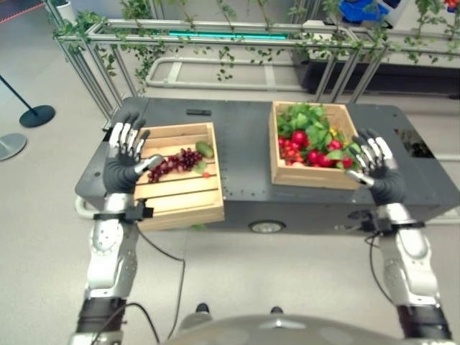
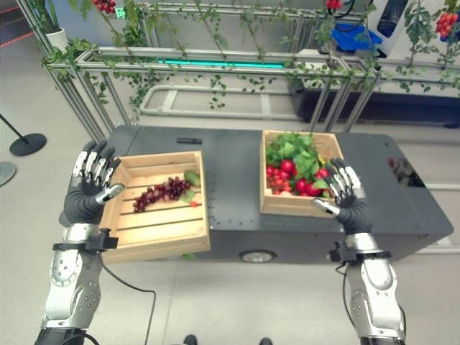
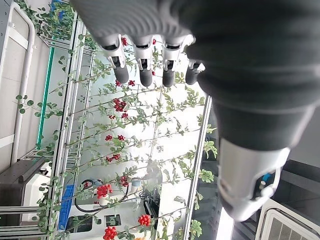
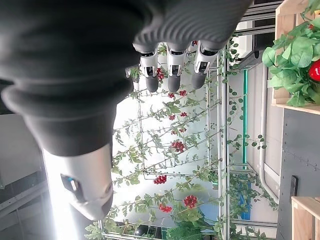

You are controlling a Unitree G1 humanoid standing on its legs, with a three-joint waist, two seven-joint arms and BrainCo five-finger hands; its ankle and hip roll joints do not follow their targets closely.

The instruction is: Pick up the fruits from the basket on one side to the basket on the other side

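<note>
Pre-grasp: left hand (image 1: 123, 167) and right hand (image 1: 379, 169) both raised, fingers spread, holding nothing. Fruit sits in the right crate (image 1: 314, 177) among leaves on the dark tabletop (image 1: 244, 154); left crate (image 1: 181, 195) has grapes (image 1: 175, 162) and a green fruit (image 1: 205, 149). Next, probably: right hand drops onto one red fruit (image 1: 299, 137). Leaves hide the lower fruit.

On the platform (image 1: 244, 194) before you, two crates sit well apart: the left crate (image 1: 183, 205) holds grapes (image 1: 175, 162), the right crate (image 1: 310, 176) holds leafy fruit (image 1: 310, 140). A vine-hung frame (image 1: 215, 32) stands behind.
</note>
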